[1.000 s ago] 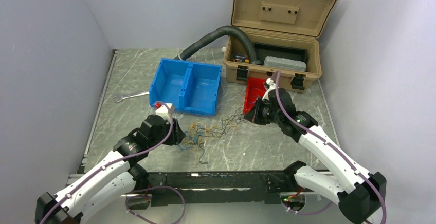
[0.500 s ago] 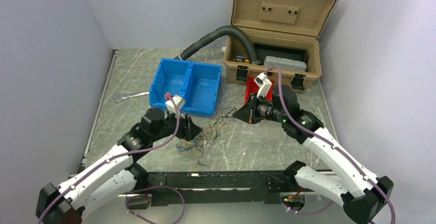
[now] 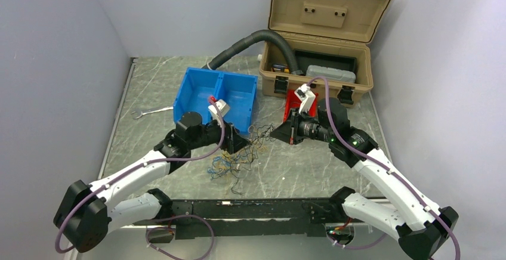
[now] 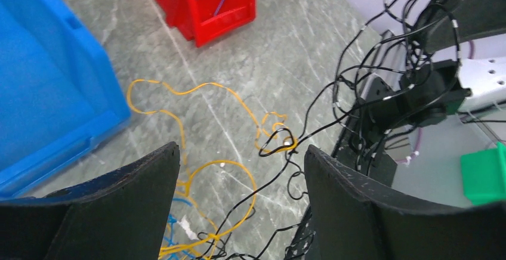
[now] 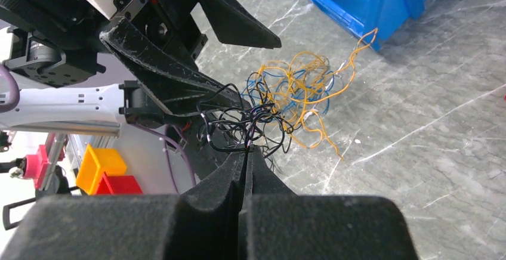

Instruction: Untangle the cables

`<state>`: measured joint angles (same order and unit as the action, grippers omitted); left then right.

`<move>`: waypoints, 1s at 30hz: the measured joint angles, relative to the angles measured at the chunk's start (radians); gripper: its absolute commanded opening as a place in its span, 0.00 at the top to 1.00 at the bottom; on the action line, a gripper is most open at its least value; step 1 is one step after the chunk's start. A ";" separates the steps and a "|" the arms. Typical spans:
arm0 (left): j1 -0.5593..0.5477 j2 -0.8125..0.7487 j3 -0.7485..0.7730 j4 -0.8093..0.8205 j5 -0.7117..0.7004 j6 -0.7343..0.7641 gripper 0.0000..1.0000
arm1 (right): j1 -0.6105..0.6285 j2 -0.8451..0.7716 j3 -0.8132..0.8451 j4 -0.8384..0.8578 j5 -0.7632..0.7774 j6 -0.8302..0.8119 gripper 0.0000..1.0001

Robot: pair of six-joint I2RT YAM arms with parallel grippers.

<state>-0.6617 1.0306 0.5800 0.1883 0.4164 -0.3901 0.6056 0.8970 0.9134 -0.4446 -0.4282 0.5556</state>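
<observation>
The cables [image 3: 235,155] lie as a loose tangle of yellow-orange, blue and black strands on the table in front of the blue bin. My right gripper [image 3: 276,135] is shut, and black cables [image 5: 238,126] run out of its closed tips [image 5: 246,148], pulled up from the pile. The yellow and blue strands [image 5: 298,84] hang just beyond them. My left gripper [image 3: 238,142] hovers open over the tangle, facing the right one. Between its wide-apart fingers [image 4: 241,149] I see yellow loops [image 4: 230,176] on the table and black strands [image 4: 352,87] stretching up to the right gripper; nothing is gripped.
A blue two-compartment bin [image 3: 218,99] stands just behind the left gripper. A small red bin [image 4: 203,3] holding a blue wire sits behind the right gripper. At the back are an open tan toolbox [image 3: 322,33] and a grey corrugated hose [image 3: 250,39]. A wrench [image 3: 149,112] lies at left.
My left gripper has opened, let go of the tangle and moved up and right toward the right gripper. The right gripper swung left with the black strands, then held still.
</observation>
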 measured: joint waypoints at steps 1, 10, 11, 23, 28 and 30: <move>0.000 0.009 0.000 0.013 0.013 -0.001 0.23 | 0.000 0.000 0.000 0.000 0.000 0.000 1.00; -0.004 0.040 0.002 0.108 0.098 -0.041 0.20 | 0.000 0.000 0.000 0.002 0.006 0.002 1.00; -0.004 0.040 0.002 0.115 0.105 -0.045 0.20 | 0.000 0.000 0.000 0.004 0.003 0.003 1.00; -0.014 0.218 0.015 0.106 0.081 -0.077 1.00 | 0.000 -0.016 -0.008 0.024 -0.012 0.016 1.00; -0.014 0.250 0.019 0.063 0.025 -0.099 1.00 | 0.002 -0.087 -0.005 -0.021 0.075 0.013 1.00; -0.011 0.249 0.018 0.055 0.003 -0.106 1.00 | 0.004 -0.119 0.003 -0.058 0.143 0.017 1.00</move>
<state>-0.6724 1.2793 0.5976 0.2432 0.4194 -0.4961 0.6094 0.7776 0.9165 -0.5022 -0.2852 0.5724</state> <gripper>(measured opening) 0.011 0.010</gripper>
